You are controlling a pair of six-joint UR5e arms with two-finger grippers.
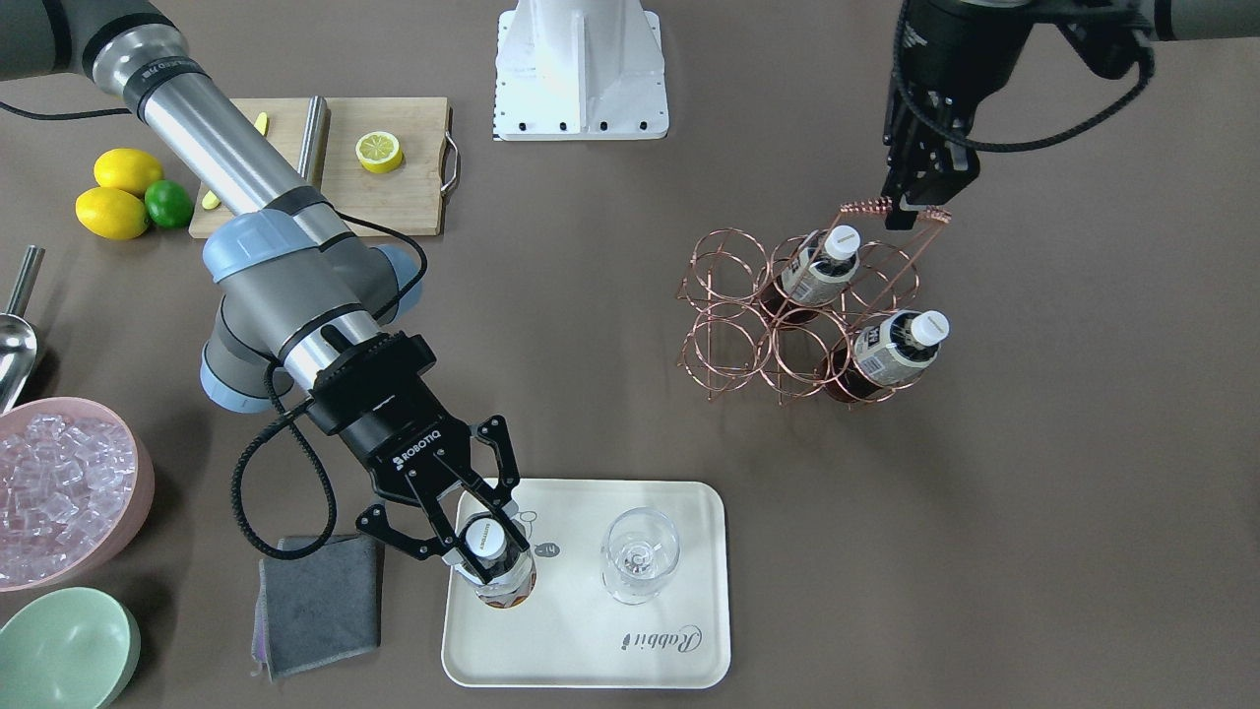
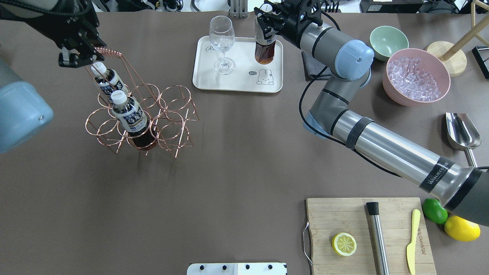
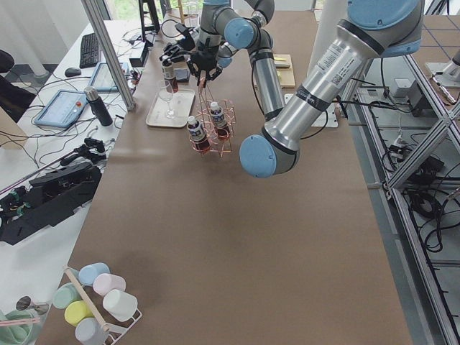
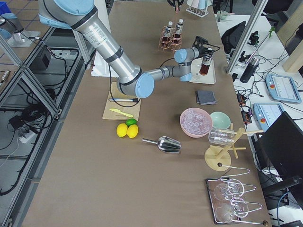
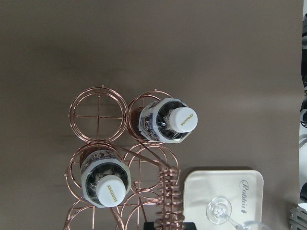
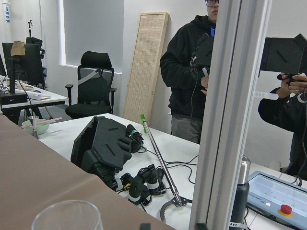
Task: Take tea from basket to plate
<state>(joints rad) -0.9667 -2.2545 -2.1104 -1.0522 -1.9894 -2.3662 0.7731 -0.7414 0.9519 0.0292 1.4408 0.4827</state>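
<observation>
Reaching down over the plate (image 1: 591,640), the right gripper (image 1: 485,540) has its two fingers (image 1: 512,497) spread only as wide as a bottle and closed in on the tea (image 1: 507,579) just under its white cap, so from here it looks like a firm grasp. That bottle is held upright with its base above the plate, at the end nearest the grey cloth (image 1: 320,601). A stemmed glass (image 1: 640,556) stands on the same plate, beside the bottle but apart from it. Across the table, well away, the left gripper (image 1: 908,212) is pinched onto the coiled handle of the copper wire basket (image 1: 787,345). Two more bottles (image 1: 822,268) (image 1: 891,353) of the same tea still sit in the basket's rings, leaving the other rings free.
</observation>
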